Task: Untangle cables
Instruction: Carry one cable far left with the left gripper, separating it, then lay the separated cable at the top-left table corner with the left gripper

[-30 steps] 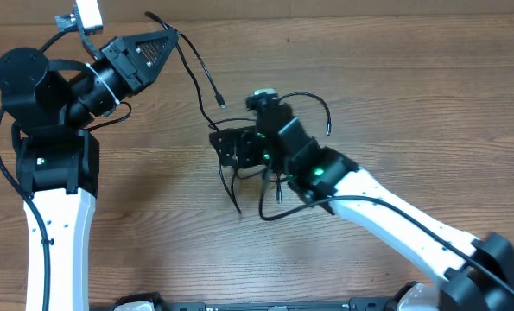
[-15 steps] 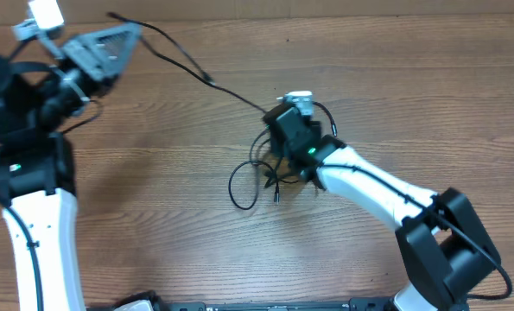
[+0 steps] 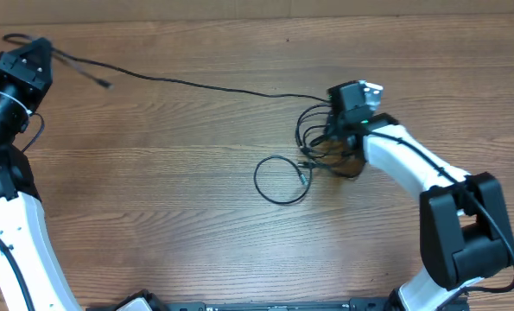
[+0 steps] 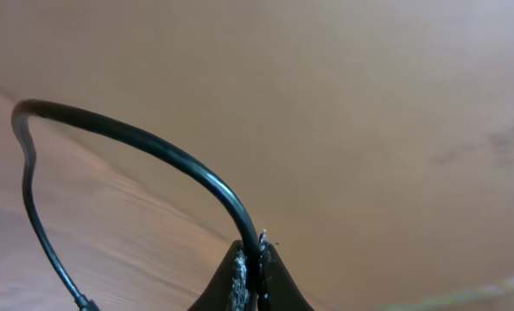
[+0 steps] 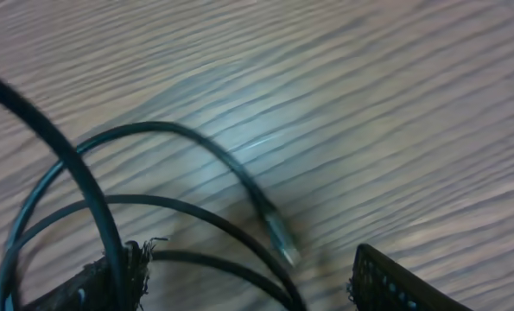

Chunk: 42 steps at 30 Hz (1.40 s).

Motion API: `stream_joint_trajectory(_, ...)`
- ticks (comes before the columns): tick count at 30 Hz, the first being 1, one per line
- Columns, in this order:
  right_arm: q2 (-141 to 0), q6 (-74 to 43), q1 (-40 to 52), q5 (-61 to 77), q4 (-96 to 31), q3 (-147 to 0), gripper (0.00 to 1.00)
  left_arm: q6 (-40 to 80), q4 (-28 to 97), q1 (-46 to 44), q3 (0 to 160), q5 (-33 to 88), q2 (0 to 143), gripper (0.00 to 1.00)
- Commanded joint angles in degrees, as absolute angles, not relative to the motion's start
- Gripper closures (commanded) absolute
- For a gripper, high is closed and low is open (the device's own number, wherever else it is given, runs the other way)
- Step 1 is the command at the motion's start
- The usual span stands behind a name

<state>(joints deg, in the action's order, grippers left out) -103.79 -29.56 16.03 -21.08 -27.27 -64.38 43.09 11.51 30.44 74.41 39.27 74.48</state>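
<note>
Left gripper (image 3: 30,60) was clenched on one cable (image 3: 196,84) stretched across the tabletop (image 3: 153,207). Right gripper (image 5: 244,268) was released, its fingers astride the other looped cables (image 3: 282,180), bundled right of centre.

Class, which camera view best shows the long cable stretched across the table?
Overhead: the stretched cable shows whole, from the left gripper to the bundle. Left wrist shows only its pinched loop; right wrist shows cable loops, not tellable apart.
</note>
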Motion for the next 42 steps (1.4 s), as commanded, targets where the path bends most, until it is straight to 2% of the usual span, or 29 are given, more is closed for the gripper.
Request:
stream_joint_trajectory(1,-104.25,-30.22,12.64,-18.48,-27.66,-63.9,0.25,32.8,12.03,30.96,76.01,28.36,78.24,0.96)
stream_joint_trajectory(9,-104.29,-30.24,9.23,-17.89,-28.88,-63.72,0.19,22.46,10.59,30.94,80.47,17.93,89.17,0.96)
stream_joint_trajectory(16,-104.29,-30.26,9.26,-17.37,-29.19,-63.7,0.15,12.88,21.39,30.39,101.36,7.4,100.25,0.96)
stream_joint_trajectory(27,-104.29,-30.26,9.3,-10.04,-29.04,-63.7,0.13,-3.6,26.87,30.85,124.73,-20.84,113.47,0.96)
stream_joint_trajectory(36,-104.29,-30.24,9.3,-3.16,-28.8,-63.7,0.12,-7.92,23.59,33.61,129.34,-23.31,121.97,0.92)
stream_joint_trajectory(42,-104.29,-30.26,9.3,1.87,-28.86,-63.7,0.14,-10.92,23.57,30.37,129.4,-20.82,130.65,0.93)
